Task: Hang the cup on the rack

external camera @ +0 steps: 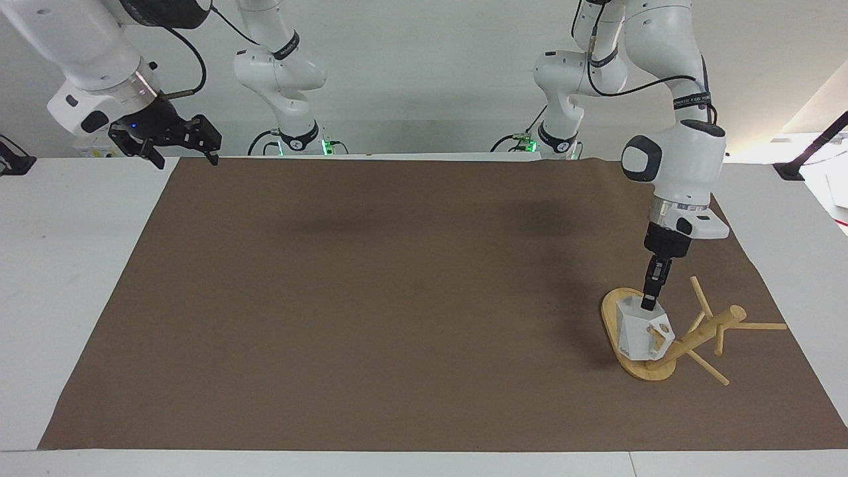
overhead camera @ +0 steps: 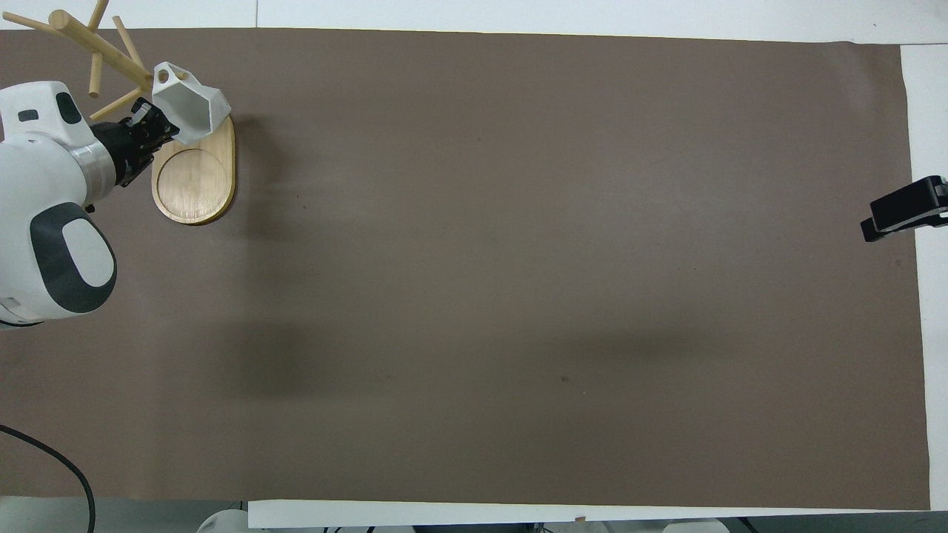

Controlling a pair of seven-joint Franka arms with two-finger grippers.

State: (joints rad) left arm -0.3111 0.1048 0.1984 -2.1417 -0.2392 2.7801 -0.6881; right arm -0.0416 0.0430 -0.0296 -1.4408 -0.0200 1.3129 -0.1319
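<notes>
While right claw (external camera: 182, 142) waits raised, left claw (external camera: 650, 306) (pointing down) grips cup (external camera: 639, 332) rim.

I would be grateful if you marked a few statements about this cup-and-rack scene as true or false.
1. The cup is over the rack's oval base. True.
2. The left gripper is at the cup's rim. True.
3. The right gripper is over the cup. False: it hangs over the table's edge at the right arm's end, well away from the cup.
4. The right gripper's jaws are shut. False: they are open.
5. A second cup stands mid-table. False: only one cup shows.
</notes>
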